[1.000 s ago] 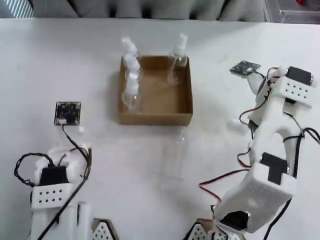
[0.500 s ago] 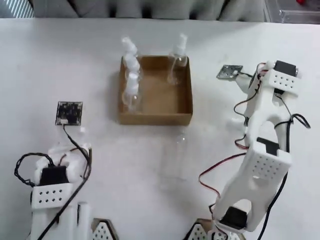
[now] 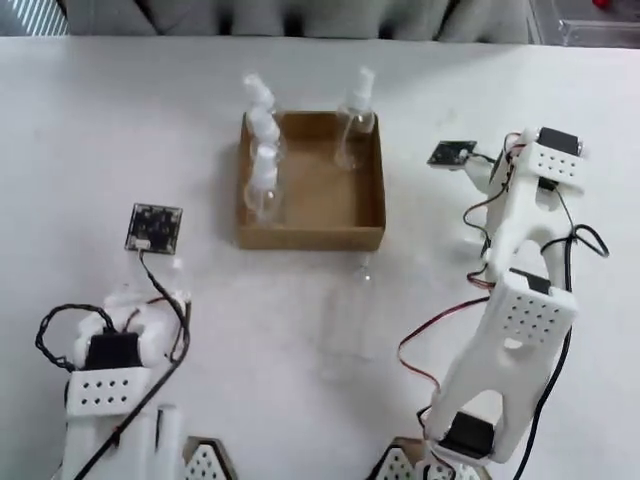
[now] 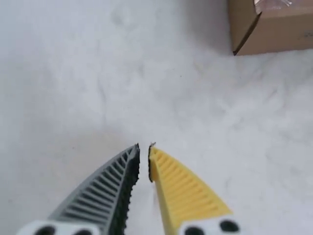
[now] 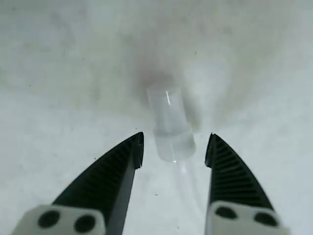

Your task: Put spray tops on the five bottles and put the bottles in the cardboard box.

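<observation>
right pincer spread, empty | spray top lying on desk toward right edge, centred in its gap, long axis along the reach | left pincer pressed together, well apart | right arm nearer

A white, faintly mottled table top lies directly under the left gripper and the right gripper and spreads out on every side of them. Well beyond both grippers, a grey pleated fabric runs along the table's far edge. Far past the right gripper, at that edge, stands a clear plastic container with a small red thing at its top. Far past the left gripper sits a pale slatted patch.
</observation>
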### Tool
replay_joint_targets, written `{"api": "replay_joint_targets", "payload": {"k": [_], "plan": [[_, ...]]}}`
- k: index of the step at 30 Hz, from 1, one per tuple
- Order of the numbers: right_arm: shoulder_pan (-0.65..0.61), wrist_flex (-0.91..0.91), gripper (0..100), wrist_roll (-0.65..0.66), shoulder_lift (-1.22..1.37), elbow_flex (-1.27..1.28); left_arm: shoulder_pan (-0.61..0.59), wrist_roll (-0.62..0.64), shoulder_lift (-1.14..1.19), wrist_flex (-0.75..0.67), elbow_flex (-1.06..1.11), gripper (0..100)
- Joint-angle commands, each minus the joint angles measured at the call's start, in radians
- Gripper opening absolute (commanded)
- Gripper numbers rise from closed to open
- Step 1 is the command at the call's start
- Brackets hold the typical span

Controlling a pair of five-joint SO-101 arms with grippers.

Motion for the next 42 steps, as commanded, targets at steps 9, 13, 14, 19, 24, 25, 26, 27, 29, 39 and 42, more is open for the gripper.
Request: {"api": "replay_joint_targets", "payload": {"k": [9,13,14,19,24,25,26,27,29,39,42], "plan": [[-0.03,0.028,18.0,0.012,-0.117,0.124,0.013,-0.009,-0.016,-0.02,-0.005,4],[-0.042,0.015,18.0,0.008,-0.067,0.115,0.013,-0.009,-0.016,-0.02,-0.005,4],[-0.045,0.004,18.0,0.006,-0.054,0.115,0.013,-0.009,-0.016,-0.02,-0.005,4],[-0.047,-0.002,4.8,0.005,-0.045,0.115,0.013,-0.009,-0.016,-0.02,-0.005,4],[-0.045,0.004,2.6,0.005,-0.067,0.115,0.012,-0.009,-0.016,-0.018,-0.005,4],[-0.044,0.005,1.5,0.003,-0.077,0.115,0.01,-0.009,-0.016,-0.017,-0.005,4],[-0.041,0.005,1.3,-0.014,-0.091,0.115,0.01,-0.009,-0.016,-0.017,-0.005,4],[-0.039,0.004,1.5,-0.04,-0.108,0.114,0.01,-0.009,-0.016,-0.017,-0.005,4],[-0.039,0.007,1.5,-0.094,-0.145,0.103,0.01,-0.009,-0.018,-0.017,-0.005,4],[-0.042,0.033,1.6,-0.644,-0.317,0.021,0.007,-0.009,-0.022,-0.015,-0.005,4],[-0.053,0.035,1.6,-0.845,-0.357,0.038,0.007,-0.009,-0.022,-0.017,-0.005,4]]}}
